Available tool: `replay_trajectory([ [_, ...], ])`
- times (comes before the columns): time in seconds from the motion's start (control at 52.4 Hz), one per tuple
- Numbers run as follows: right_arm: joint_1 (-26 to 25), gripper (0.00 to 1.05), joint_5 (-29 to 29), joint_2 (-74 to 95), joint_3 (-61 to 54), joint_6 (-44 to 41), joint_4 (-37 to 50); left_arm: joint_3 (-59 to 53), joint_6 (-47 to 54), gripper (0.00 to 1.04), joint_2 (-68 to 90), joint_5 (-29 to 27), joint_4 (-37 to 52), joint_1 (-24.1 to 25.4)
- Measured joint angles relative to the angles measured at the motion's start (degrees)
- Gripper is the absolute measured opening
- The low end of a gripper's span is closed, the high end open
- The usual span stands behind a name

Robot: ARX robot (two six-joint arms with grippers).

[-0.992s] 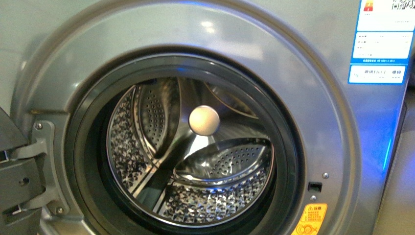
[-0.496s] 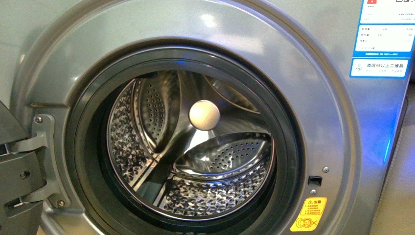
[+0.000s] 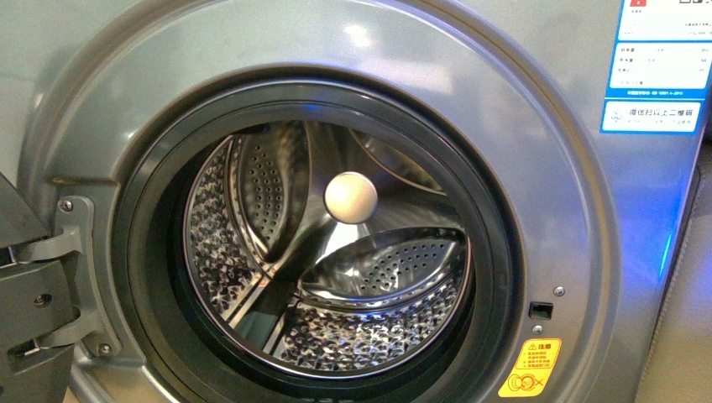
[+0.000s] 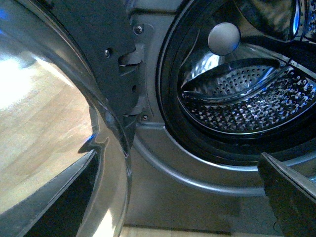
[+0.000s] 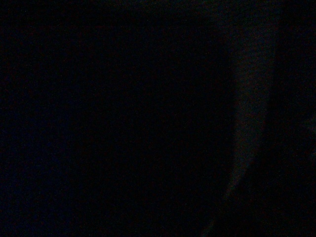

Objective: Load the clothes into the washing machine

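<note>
The silver-grey washing machine (image 3: 537, 168) fills the front view, its door swung open to the left. Its round mouth shows a dark rubber gasket (image 3: 143, 252) and a bare perforated steel drum (image 3: 336, 336) with a pale round hub (image 3: 350, 197) at the back. The clothes are out of view. Neither gripper shows in the front view. In the left wrist view my left gripper (image 4: 177, 155) hangs open and empty in front of the washing machine (image 4: 173, 192), below the mouth; two dark fingers show. The right wrist view is dark.
The open door (image 3: 25, 319) hangs on its grey hinge (image 3: 67, 252) at the left edge. Its bulging glass (image 4: 44, 113) sits close beside my left gripper, with wooden floor seen through it. A blue-white label (image 3: 655, 75) and a yellow sticker (image 3: 531, 369) are on the washer's front.
A second ago the front view shifted a little, and the washer's front slid slightly up in the picture. Over the last half second nothing has moved.
</note>
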Motion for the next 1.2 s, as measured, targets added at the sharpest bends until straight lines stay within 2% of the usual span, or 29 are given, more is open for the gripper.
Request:
replay_trajectory([
  [0.172, -0.9, 0.19, -3.1, -6.3, -5.5, 4.9, -0.9, 0.0, 0.0, 0.98, 0.0, 0.0, 0.0, 0.0],
  [0.286, -2.0, 0.13, -5.4, -14.0, -9.7, 6.4, -1.4, 0.0, 0.0, 0.98, 0.0, 0.0, 0.0, 0.0],
  [0.534, -3.7, 0.13, -16.8, -42.9, -20.5, 8.5, -4.6, 0.0, 0.0, 0.98, 0.0, 0.0, 0.0, 0.0],
  [0.801, -3.7, 0.13, -29.4, -70.6, -25.3, 12.4, -11.8, 0.0, 0.0, 0.98, 0.0, 0.0, 0.0, 0.0],
  [0.954, -3.1, 0.13, -32.9, -81.2, -23.5, 17.0, -12.3, 0.0, 0.0, 0.98, 0.0, 0.0, 0.0, 0.0],
  [1.202, 0.6, 0.13, -35.0, -91.1, -9.3, 31.6, -7.7, 0.0, 0.0, 0.98, 0.0, 0.0, 0.0, 0.0],
])
